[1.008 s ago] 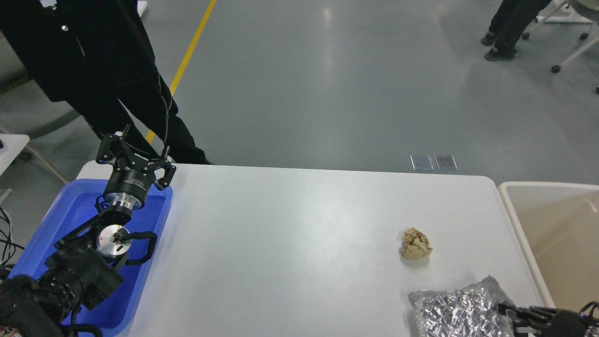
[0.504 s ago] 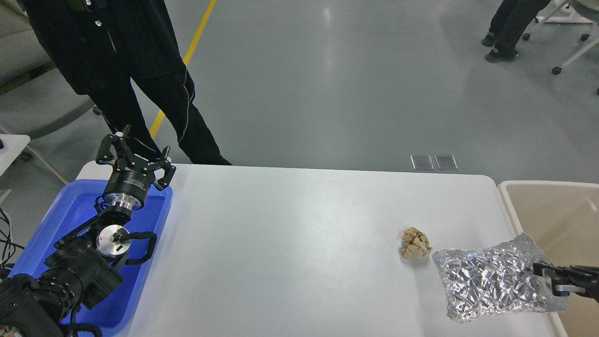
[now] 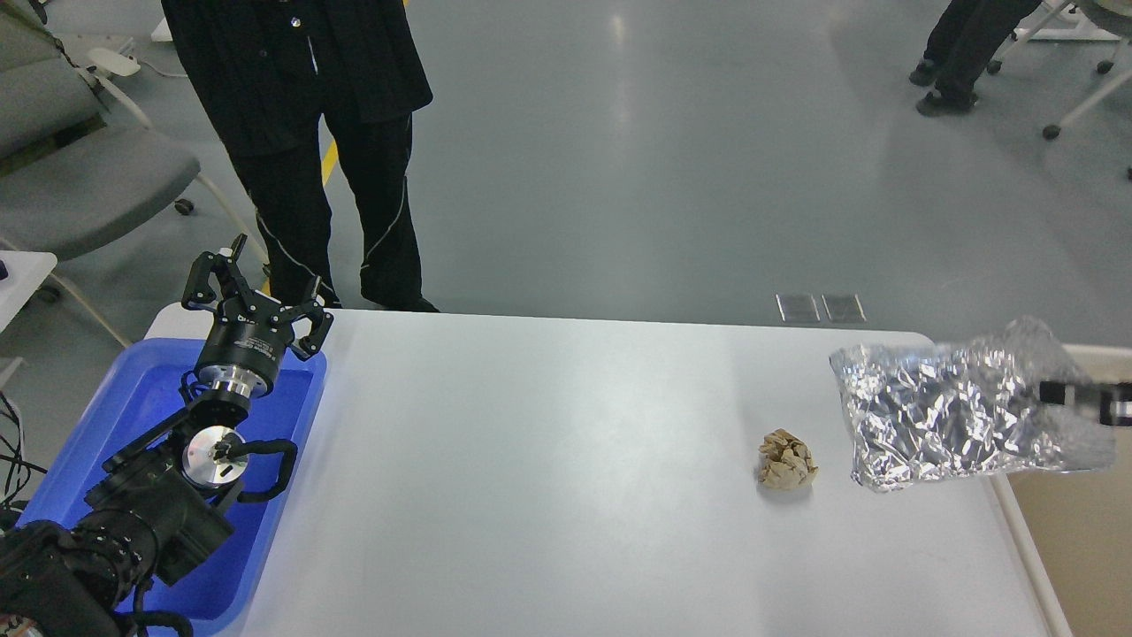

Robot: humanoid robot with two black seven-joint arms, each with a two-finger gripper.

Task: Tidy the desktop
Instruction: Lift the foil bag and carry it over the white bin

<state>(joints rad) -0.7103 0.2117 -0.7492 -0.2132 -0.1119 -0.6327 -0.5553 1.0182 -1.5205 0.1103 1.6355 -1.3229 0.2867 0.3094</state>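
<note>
The white desktop [image 3: 566, 460] fills the middle of the head view. A crumpled brown paper ball [image 3: 786, 460] lies on it at the right. My right gripper [image 3: 1057, 394] is shut on a crinkled silver foil bag [image 3: 946, 411] and holds it in the air above the desktop's right edge. My left gripper [image 3: 256, 287] is open and empty, raised above the far end of the blue tray [image 3: 133, 398] at the left.
A beige bin [image 3: 1079, 522] stands just past the desktop's right edge. A person in black [image 3: 318, 133] stands behind the desktop's far left corner. A grey chair [image 3: 80, 168] is at the far left. Another person's legs [image 3: 959, 53] are far right.
My right gripper has lifted the foil bag off the desktop and carried it up and back toward the right edge. The person behind has walked to the right. The left arm has not moved.
</note>
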